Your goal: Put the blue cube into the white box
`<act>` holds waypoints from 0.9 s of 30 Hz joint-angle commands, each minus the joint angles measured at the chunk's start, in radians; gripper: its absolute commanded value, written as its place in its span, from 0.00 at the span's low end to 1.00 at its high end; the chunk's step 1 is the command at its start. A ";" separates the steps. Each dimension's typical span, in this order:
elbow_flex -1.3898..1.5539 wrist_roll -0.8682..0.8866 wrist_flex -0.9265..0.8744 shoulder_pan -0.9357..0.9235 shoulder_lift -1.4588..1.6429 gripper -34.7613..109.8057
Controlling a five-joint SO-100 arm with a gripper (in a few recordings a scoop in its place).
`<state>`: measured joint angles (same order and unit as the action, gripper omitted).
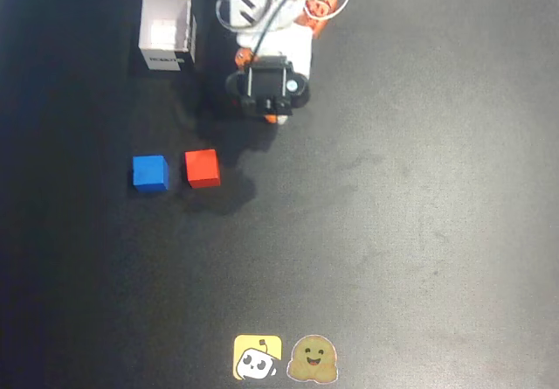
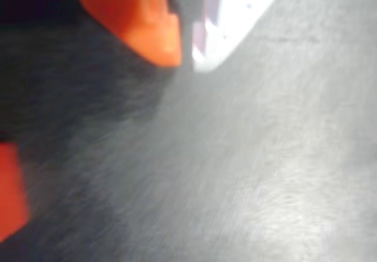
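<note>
While the matte black table (image 1: 419,188) takes up nearly the whole overhead view, its surface reads as a flat, faintly scuffed sheet with a dull sheen; in the wrist view it appears as a blurred grey, finely grained plane. Next in size, the arm (image 1: 275,22) stands at the top centre of the overhead view, built from white and orange plastic shells with looped cables, and folded over its own base. Its gripper (image 1: 278,116) points toward the lower edge of the picture, hanging well apart from every object. In the wrist view one orange finger (image 2: 150,20) and one white finger (image 2: 235,20) taper to blunt tips with a narrow gap between them; whether they are fully closed cannot be told, and nothing sits between them.

To the left of the arm, the white box (image 1: 166,44) is a square, thin-walled, open-topped container with a dark label on its lower side. Further down, the blue cube (image 1: 150,172) rests on the table, plain and sharp-edged, well apart from the box. Just beside it, to the right, lies the red cube (image 1: 202,168), of equal size, with a small gap between them. Two flat stickers (image 1: 286,358) lie at the bottom edge.
</note>
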<state>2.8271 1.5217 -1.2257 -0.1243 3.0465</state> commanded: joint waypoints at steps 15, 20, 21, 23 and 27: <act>-0.535 -0.291 0.161 -0.252 -0.690 0.26; -0.620 -0.321 0.189 -0.296 -0.819 0.26; -0.626 -0.328 0.199 -0.305 -0.831 0.26; -0.641 -0.336 0.212 -0.322 -0.857 0.26; -0.698 -0.359 0.230 -0.365 -0.945 0.27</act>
<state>2.1951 1.1735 -1.0124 -0.4602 2.1399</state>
